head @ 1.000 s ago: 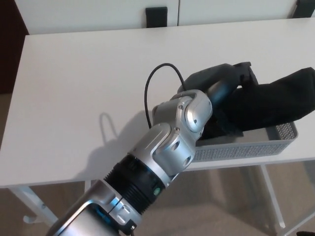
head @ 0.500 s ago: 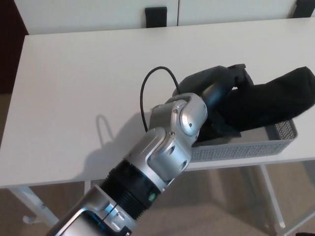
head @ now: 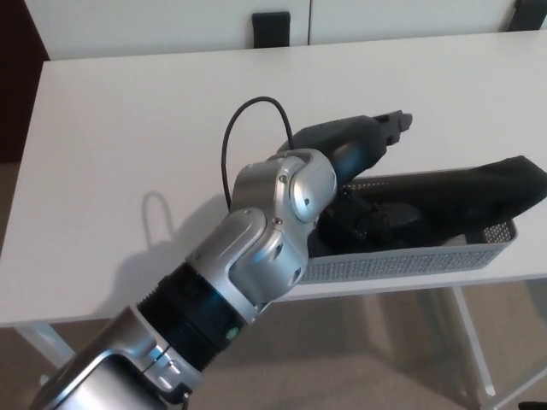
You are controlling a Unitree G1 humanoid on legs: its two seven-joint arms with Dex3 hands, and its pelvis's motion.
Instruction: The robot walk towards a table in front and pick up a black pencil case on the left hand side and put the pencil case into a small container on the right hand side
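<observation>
The black pencil case (head: 466, 192) lies flat inside the small grey mesh container (head: 410, 262) at the table's right front edge. Its right end rests on the container's far right rim. My left hand (head: 359, 171) reaches in from the lower left and hovers over the container's left end. It is open: one finger (head: 391, 122) points up and away above the case, and the lower fingers (head: 376, 218) sit low inside the container by the case's left end. My right hand does not show.
The white table (head: 128, 154) spreads to the left and behind. A white cabinet (head: 271, 26) stands beyond its far edge. My silver left forearm (head: 248, 256) crosses the table's front edge, and its black cable loops above the table.
The pencil case has dropped from a raised, tilted hold to lying flat in the container. My left hand has let go of it and drawn back to the left.
</observation>
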